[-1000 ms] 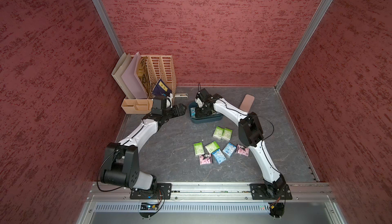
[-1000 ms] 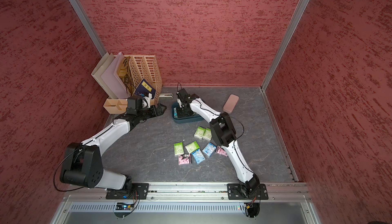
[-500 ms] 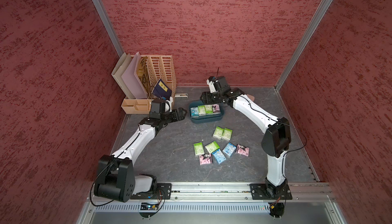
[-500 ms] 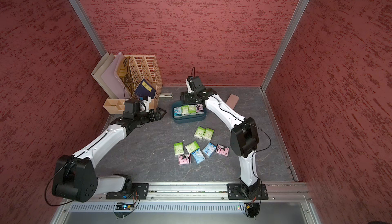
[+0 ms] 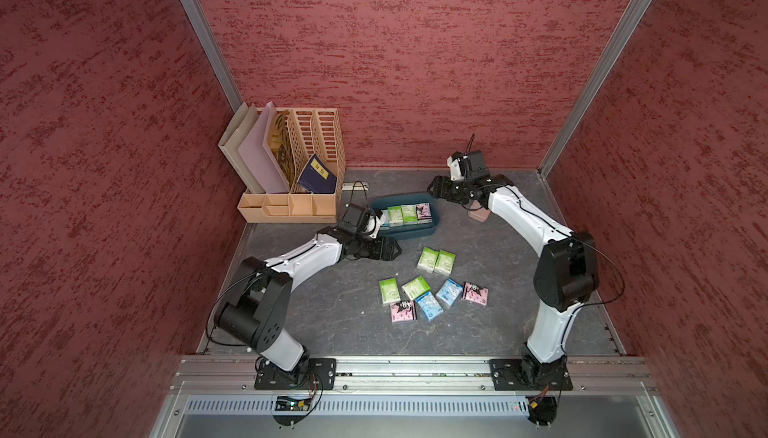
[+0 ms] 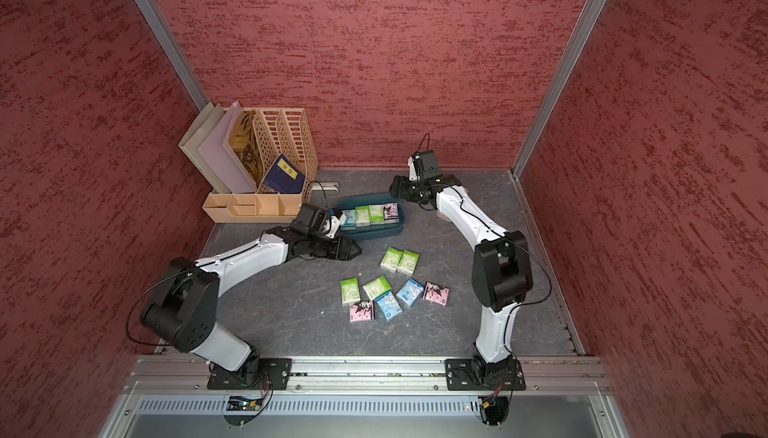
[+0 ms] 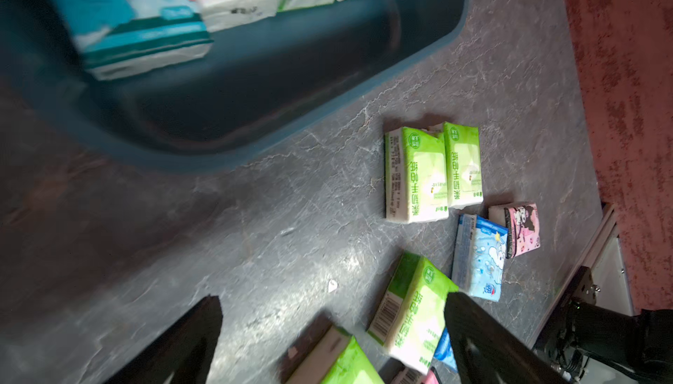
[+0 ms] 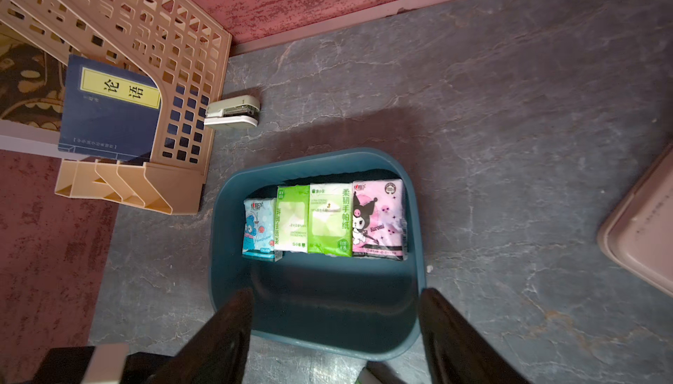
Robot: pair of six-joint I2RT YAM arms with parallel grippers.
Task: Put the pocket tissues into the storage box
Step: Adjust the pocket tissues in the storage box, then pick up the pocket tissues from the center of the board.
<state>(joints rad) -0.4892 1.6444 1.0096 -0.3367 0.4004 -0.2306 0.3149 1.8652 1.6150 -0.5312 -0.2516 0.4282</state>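
Operator: Report the claw states and where the task items lie

Technician: The left gripper point(image 5: 390, 248) has its jaws spread to the full with nothing between them. It sits low, just beside the near wall of the storage box point(image 5: 415, 233). The right gripper point(image 5: 434, 188) has its jaws apart and empty, above the box's end on the robot's right. Four pocket tissues point(image 8: 324, 220) lie in a row inside the box. Eight loose packets point(image 5: 429, 306) lie on the table point(image 5: 332, 315) between the arms

Operator: Which arm serves the next pick, and from which direction?

Technician: Judged: the left. The green pair point(image 5: 428, 259) lies near its jaws, toward the robot's right and slightly toward the rail point(image 5: 415, 367). The right gripper is well apart, with the box between. In the left wrist view the pair's long axes cross the line between the fingers point(image 7: 484, 342), so the jaws would close over the short width

Operator: Obstructions?

Technician: The two green packets touch, so one grasp may catch both. The file organizer point(image 5: 307, 145), stapler point(image 5: 355, 186) and pink case point(image 8: 644, 225) stand away from that path
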